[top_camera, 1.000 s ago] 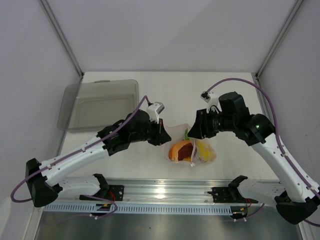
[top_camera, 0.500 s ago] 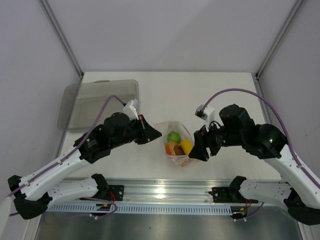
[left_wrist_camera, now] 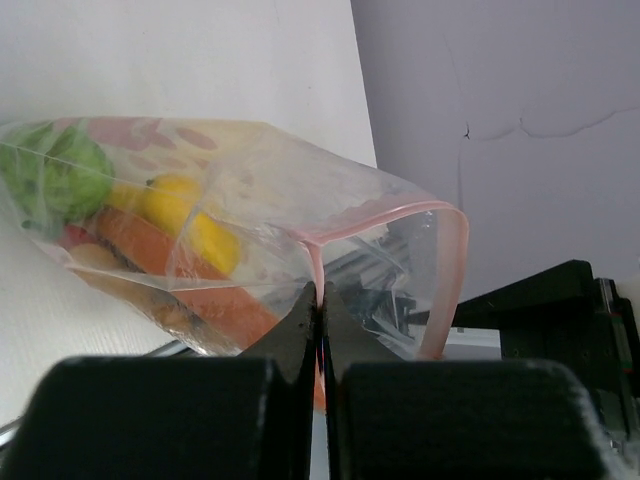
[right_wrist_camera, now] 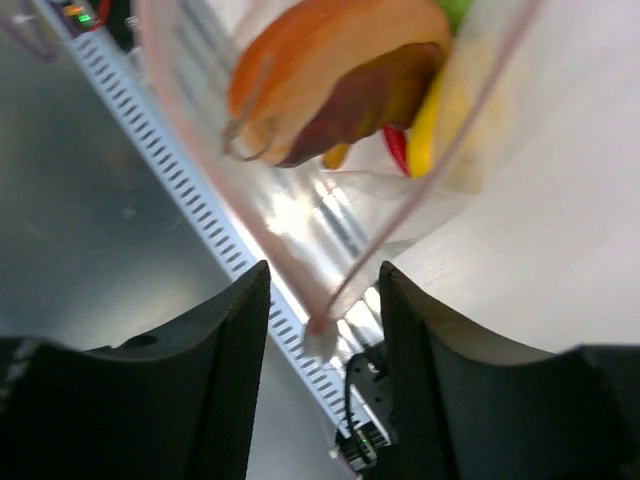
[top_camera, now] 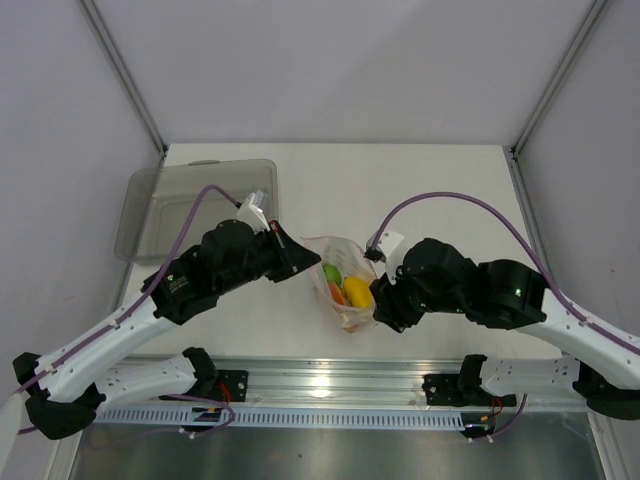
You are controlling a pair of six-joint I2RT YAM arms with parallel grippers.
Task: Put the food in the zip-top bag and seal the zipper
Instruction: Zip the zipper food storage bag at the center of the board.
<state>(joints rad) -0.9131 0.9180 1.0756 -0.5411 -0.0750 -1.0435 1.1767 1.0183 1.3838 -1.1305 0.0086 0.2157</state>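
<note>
The zip-top bag hangs between my two grippers, just above the table's near edge. The food is inside it: a green round fruit, a yellow piece, an orange-red slice and a red chili. My left gripper is shut on the pinkish-red zipper at one side of the mouth. The rest of the mouth gapes in a loop. My right gripper is open, and the zipper's end corner hangs between its fingers without touching them.
A grey translucent tray lies at the back left of the table. The metal rail carrying both arm bases runs along the near edge, right below the bag.
The left gripper rose, taking the bag's mouth with it. The right gripper swung from the bag's far right down to its near right corner, and the food shifted inside.
</note>
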